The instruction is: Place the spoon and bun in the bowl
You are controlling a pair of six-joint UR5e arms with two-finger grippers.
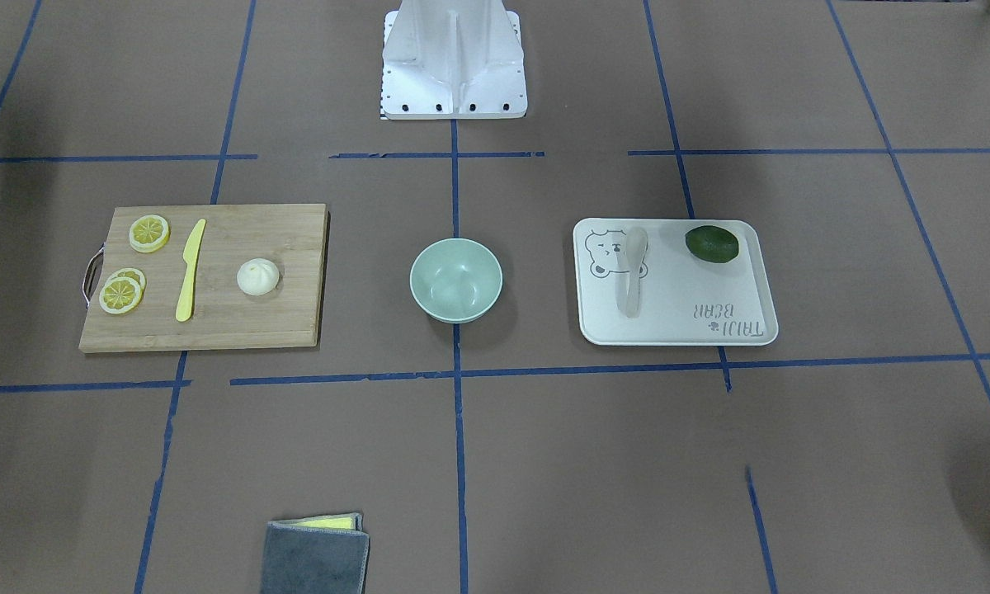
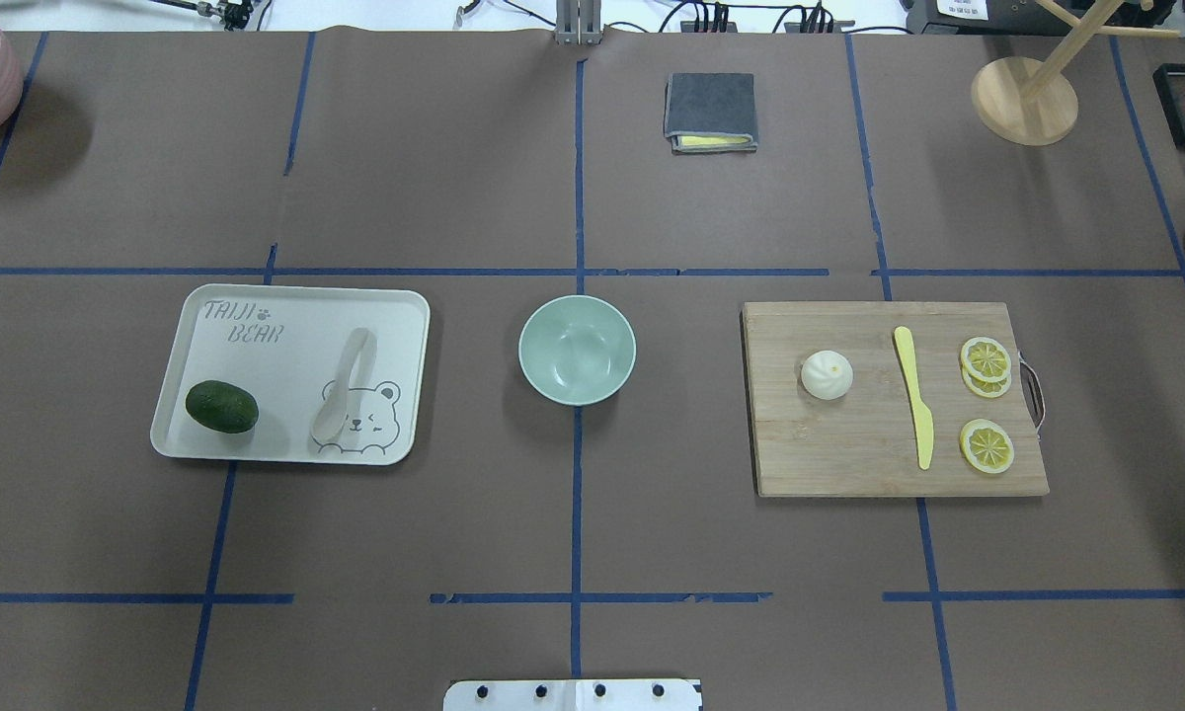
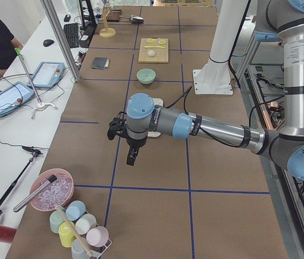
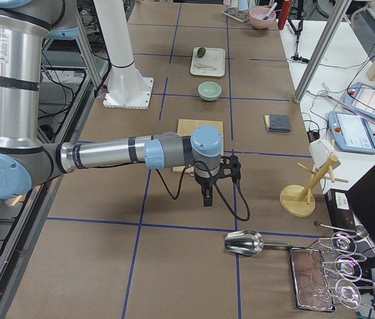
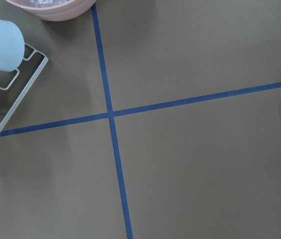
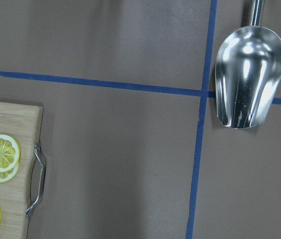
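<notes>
The off-white spoon (image 2: 344,385) lies on a white bear tray (image 2: 257,296) at the table's left, but at the right in the front-facing view (image 1: 632,272). The white bun (image 2: 827,375) sits on a wooden cutting board (image 2: 849,454) at the right, but at the left in the front-facing view (image 1: 258,276). The mint-green bowl (image 2: 577,350) stands between them, with nothing in it (image 1: 456,280). My left gripper (image 3: 132,156) hangs over bare table, far out to the left of the tray. My right gripper (image 4: 207,196) hangs beyond the board's right end. Both are open.
A dark green fruit (image 2: 221,406) lies on the tray. A yellow knife (image 2: 914,395) and lemon slices (image 2: 986,360) lie on the board. A folded grey cloth (image 2: 710,112) lies at the far side. A metal scoop (image 6: 249,82), a pink bowl (image 3: 51,190) and a cup rack (image 3: 79,229) sit near the table's ends.
</notes>
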